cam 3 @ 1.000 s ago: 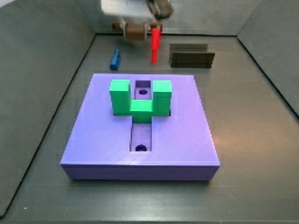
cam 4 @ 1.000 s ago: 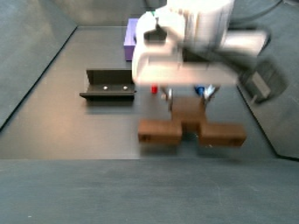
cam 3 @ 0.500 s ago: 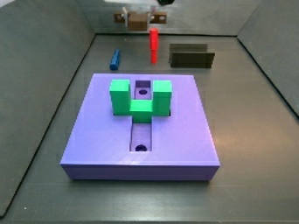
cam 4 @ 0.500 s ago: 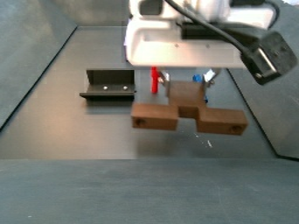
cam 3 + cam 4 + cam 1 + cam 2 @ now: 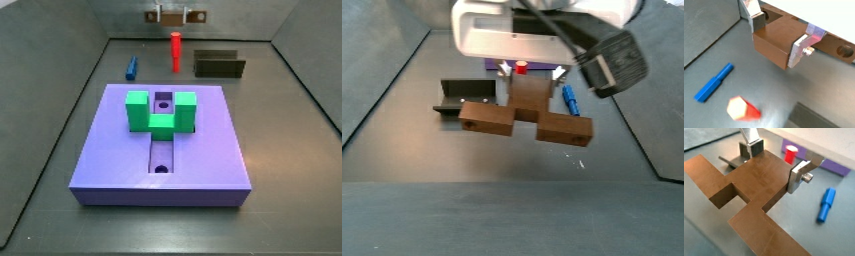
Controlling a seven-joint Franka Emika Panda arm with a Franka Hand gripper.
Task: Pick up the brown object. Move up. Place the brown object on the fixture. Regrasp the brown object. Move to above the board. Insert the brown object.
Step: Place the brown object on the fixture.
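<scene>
The brown object [image 5: 525, 118] is a brown bar with blocky ends. It hangs in the air, held across its middle. My gripper [image 5: 777, 35] is shut on it, with a silver finger [image 5: 799, 174] pressed on each side. In a side view the gripper [image 5: 175, 14] is high over the far end of the floor. The fixture [image 5: 219, 64] stands on the floor at the far right, apart from the bar. The purple board [image 5: 201, 150] lies nearer, carrying a green U-shaped block [image 5: 160, 110] over its slot.
A red peg [image 5: 175, 50] stands upright between the board and the back wall. A blue peg [image 5: 132, 68] lies on the floor to its left. Both pegs show in both wrist views, red [image 5: 743, 109] and blue [image 5: 714, 82]. Grey walls enclose the floor.
The gripper has risen with the brown object in it. The bar was just above the floor a second ago and now hangs well above it. The pegs, fixture and board have not moved.
</scene>
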